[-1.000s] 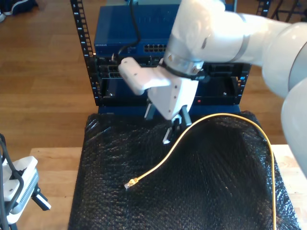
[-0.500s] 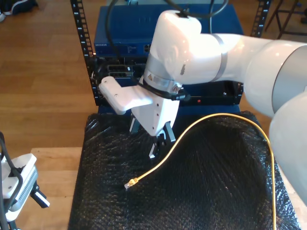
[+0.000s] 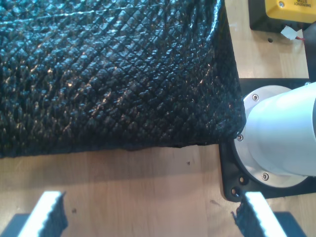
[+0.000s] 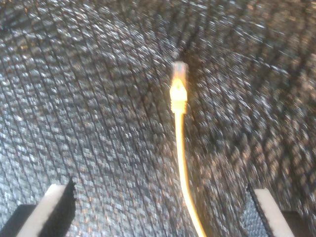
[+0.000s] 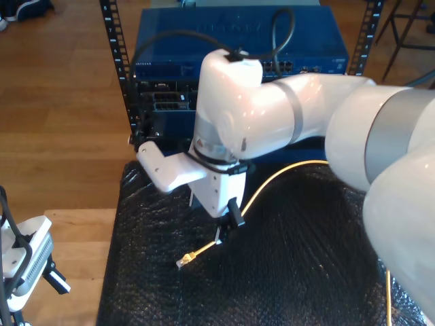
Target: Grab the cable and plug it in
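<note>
Item: approach for the grasp. My second gripper (image 4: pixel 158 207) hung low over the black quilted mat (image 5: pixel 306 272), fingers (image 4: pixel 57 205) spread wide with the cable (image 4: pixel 180 148) running between them, untouched. Judgement: the grasp would go best just behind the plug (image 4: pixel 178 74), cable centred between the pads, so the tip stays stiff and aimed for insertion. A grip further back would likely let the tip droop. The blur in the second wrist view suggests motion, so settling before closing seems wise.

Item: my first gripper (image 3: pixel 150 217). Fingers wide apart, nothing between them, above bare wooden worktop (image 3: pixel 148 177) beside 1 edge of the mat.

Item: cable. Thin, pale yellow, with a small clear plug at its tip. In the exterior view the plug (image 5: pixel 185 259) lay toward the mat's near-left area, and the cable (image 5: pixel 285 170) arced back toward the far right edge. Network switch rack (image 5: pixel 170 61) stood behind the mat's far edge.
</note>
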